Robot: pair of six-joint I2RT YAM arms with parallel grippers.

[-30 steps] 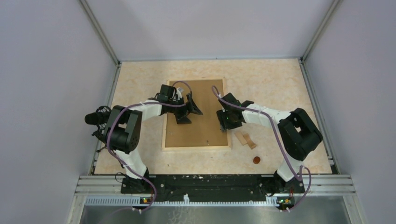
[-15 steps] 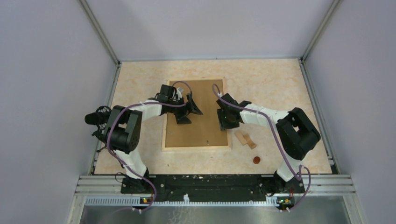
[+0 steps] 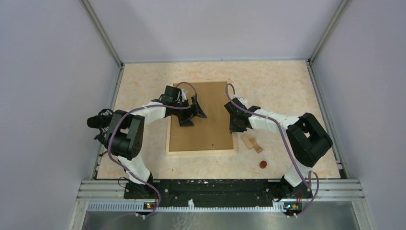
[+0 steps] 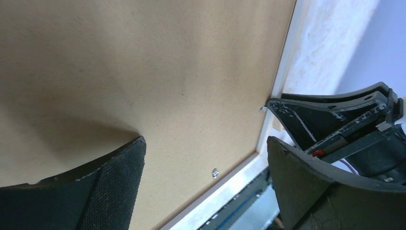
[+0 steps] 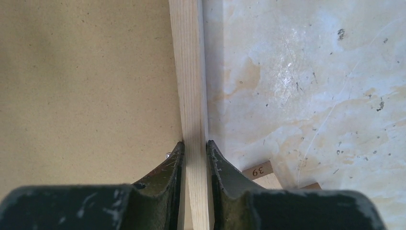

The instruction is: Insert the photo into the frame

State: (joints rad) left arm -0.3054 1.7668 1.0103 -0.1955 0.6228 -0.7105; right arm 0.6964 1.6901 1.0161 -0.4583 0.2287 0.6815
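The photo (image 3: 206, 129) lies face down inside the frame (image 3: 201, 152), its plain brown board back up. My left gripper (image 3: 195, 117) hovers open over the board's left half. In the left wrist view the board (image 4: 143, 72) fills the left and middle of the picture, and the left gripper (image 4: 206, 143) holds nothing between its spread fingers. My right gripper (image 3: 235, 128) is at the frame's right side. In the right wrist view the right gripper (image 5: 195, 146) is shut on the pale right slat (image 5: 186, 72), with the board (image 5: 86, 72) to its left.
Two small wooden blocks (image 3: 251, 143) lie just right of the frame; one marked 39 shows in the right wrist view (image 5: 261, 171). A small brown disc (image 3: 262, 164) lies nearer the front. The arms' base rail (image 3: 210, 187) runs along the near edge.
My right gripper has turned a little and closed on the frame's right slat. The left arm has not moved.
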